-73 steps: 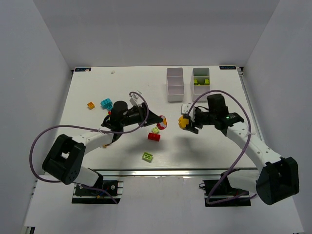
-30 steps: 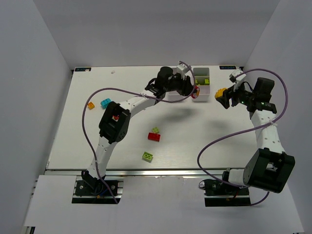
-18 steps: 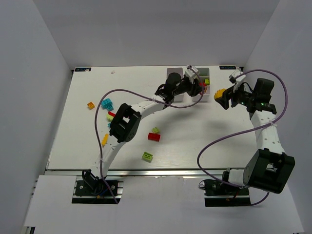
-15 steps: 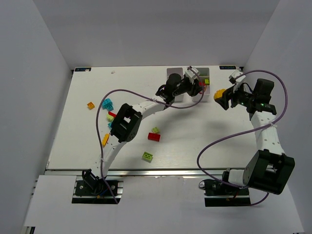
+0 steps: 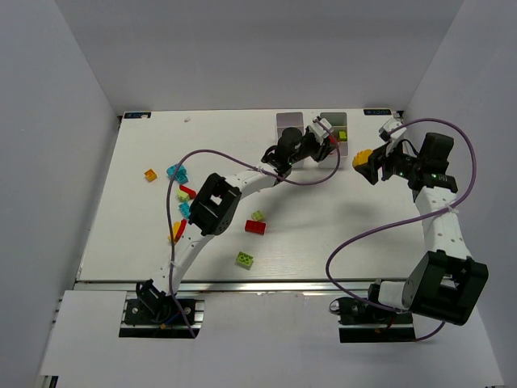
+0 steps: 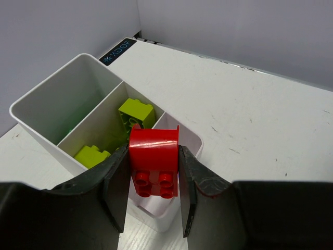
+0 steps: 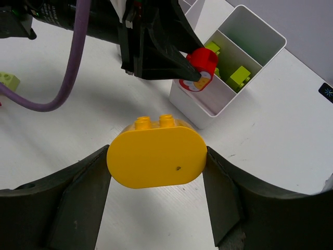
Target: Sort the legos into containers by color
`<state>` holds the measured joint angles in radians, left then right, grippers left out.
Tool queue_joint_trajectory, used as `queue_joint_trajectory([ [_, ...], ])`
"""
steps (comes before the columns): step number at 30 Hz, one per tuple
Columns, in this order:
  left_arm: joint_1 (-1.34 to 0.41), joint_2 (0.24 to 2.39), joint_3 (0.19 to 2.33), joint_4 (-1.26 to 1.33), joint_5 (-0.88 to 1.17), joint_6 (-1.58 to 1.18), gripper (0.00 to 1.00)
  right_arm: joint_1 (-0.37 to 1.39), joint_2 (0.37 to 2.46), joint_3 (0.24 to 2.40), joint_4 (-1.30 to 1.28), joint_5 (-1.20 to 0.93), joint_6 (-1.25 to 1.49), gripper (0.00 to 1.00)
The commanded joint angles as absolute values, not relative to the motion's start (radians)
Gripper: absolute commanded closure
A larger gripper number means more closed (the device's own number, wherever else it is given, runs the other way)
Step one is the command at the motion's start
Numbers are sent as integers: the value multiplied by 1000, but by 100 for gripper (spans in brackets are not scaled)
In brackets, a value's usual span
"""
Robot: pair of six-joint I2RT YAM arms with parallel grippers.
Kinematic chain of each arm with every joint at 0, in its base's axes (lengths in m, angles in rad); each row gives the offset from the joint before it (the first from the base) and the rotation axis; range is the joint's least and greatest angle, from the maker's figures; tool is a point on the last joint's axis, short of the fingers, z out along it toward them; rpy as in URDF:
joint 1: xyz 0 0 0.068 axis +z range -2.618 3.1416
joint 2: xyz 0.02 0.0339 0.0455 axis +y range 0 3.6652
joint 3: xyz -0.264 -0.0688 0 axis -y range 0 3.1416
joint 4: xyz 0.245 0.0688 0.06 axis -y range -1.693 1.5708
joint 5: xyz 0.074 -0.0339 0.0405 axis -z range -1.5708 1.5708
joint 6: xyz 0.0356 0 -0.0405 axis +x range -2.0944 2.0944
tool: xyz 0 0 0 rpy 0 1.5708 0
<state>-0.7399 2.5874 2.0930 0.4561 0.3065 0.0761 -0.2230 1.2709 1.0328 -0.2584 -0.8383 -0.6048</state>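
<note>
My left gripper (image 5: pixel 325 138) is shut on a red lego (image 6: pixel 154 155) and holds it above the near compartment of the right white container (image 6: pixel 78 66). That container's middle compartment holds two lime legos (image 6: pixel 136 111). My right gripper (image 5: pixel 365 158) is shut on a yellow rounded lego (image 7: pixel 156 158) and hovers above the table just right of the same container (image 7: pixel 229 99). The left container (image 5: pixel 288 120) is partly hidden behind my left arm. Loose legos lie on the table: red ones (image 5: pixel 256 226), lime ones (image 5: pixel 244 259), cyan ones, a yellow one and an orange one (image 5: pixel 150 175).
My left arm stretches from the near left across the table, its purple cable looping over the loose legos on the left. The two grippers are close together at the right container. White walls enclose the table on three sides.
My left gripper has reached farther right with the red lego, from over the open table to over the right container. My right gripper has moved to the right with the yellow lego.
</note>
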Motion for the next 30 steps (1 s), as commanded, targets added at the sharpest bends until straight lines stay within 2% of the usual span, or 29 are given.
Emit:
queue_joint_trajectory([
  [1, -747, 2582, 2152, 479, 308, 104, 100, -225, 1241, 1029, -224, -868, -586, 100],
  [5, -747, 2588, 2154, 472, 307, 106, 97, -225, 1241, 1025, -222, -873, -581, 100],
  [9, -750, 2594, 2154, 462, 293, 109, 84, -225, 1241, 1028, -221, -873, -583, 100],
  [17, -752, 2603, 2172, 443, 285, 120, 79, -225, 1243, 1031, -219, -873, -581, 100],
  [25, -753, 2594, 2169, 459, 287, 114, 80, -225, 1244, 1032, -218, -873, -580, 100],
  [30, -758, 2528, 2122, 535, 284, 117, 87, -225, 1246, 1032, -215, -874, -577, 100],
])
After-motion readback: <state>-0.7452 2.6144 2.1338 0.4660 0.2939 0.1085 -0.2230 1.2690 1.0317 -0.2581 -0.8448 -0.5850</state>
